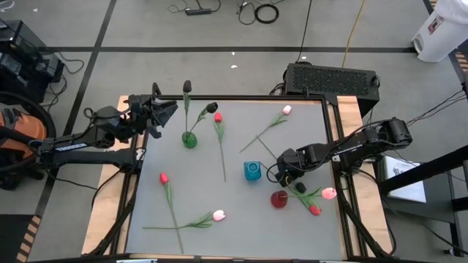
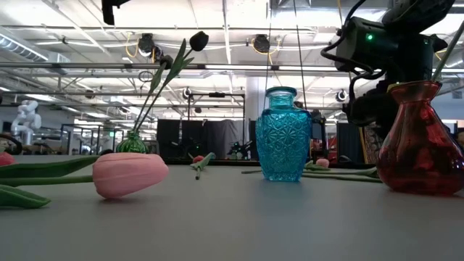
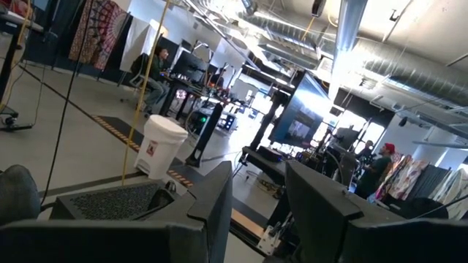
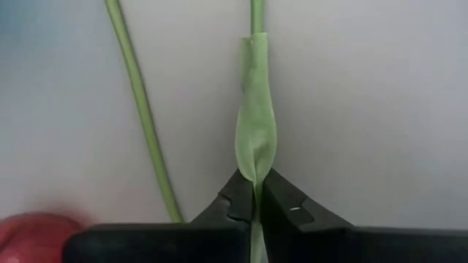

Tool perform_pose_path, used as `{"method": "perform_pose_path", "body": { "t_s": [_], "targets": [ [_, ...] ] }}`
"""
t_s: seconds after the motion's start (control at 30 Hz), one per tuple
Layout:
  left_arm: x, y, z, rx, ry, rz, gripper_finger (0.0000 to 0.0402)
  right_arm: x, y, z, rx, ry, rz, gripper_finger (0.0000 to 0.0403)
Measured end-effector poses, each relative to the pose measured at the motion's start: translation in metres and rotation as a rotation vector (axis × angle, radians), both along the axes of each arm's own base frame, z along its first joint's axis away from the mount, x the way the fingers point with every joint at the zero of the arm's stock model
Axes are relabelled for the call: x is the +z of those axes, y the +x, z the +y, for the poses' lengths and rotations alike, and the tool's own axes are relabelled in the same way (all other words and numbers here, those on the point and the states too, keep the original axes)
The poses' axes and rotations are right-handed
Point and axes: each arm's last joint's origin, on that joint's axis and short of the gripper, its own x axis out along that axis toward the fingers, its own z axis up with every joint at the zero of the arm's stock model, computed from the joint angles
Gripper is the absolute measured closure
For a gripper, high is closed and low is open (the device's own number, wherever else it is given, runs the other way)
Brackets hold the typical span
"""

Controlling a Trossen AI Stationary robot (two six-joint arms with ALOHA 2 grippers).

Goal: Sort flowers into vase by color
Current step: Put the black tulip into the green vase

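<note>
**Right end effector pinches a tulip stem beside the red vase**

The landmark is the red vase (image 1: 279, 198), standing toward the right arm's side of the worktop (image 1: 234, 226). The right end effector (image 1: 287, 177) sits just beside it, between it and the blue vase (image 1: 252, 171), and is clenched on a flower: in the right wrist view its fingertips (image 4: 241, 201) meet on the leaf-wrapped green stem (image 4: 256, 139), so the thing to be moved lies directly in the grip. The stem's long axis runs straight ahead of the fingers, flat on the worktop. From above, that stem seems to be the one of the dark-headed tulip lying near the red vase, though this cannot be told for sure. A second thin stem (image 4: 139, 109) lies alongside, close but apart.

A red (image 1: 315, 210) tulip lies just past the red vase on its outer side, and a pink one stands in that vase, leaning outward. The green vase (image 1: 189, 139), far from the red vase on the left arm's side, holds dark-headed tulips (image 1: 187, 86). The left end effector (image 1: 167, 111) hovers near it, fingers spread, holding nothing.

The right arm is clearly nearer the red vase. No writing or brand can be read.
</note>
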Motion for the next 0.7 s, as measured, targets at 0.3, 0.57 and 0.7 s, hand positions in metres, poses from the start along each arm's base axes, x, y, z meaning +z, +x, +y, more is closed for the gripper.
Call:
{"method": "perform_pose_path", "body": {
  "t_s": [0.3,0.57,0.7],
  "targets": [
    [0.000,0.000,-0.001,-0.044,0.015,0.002,0.0267,0.005,-0.005,0.001,0.034,0.033,0.018,0.0401],
    [0.000,0.000,-0.001,-0.044,0.015,0.002,0.0267,0.031,-0.015,0.000,0.042,0.047,0.034,0.0401],
    [0.000,0.000,-0.001,-0.044,0.016,0.002,0.0267,0.049,-0.018,0.000,0.054,0.047,0.030,0.0401]
  ]
}}
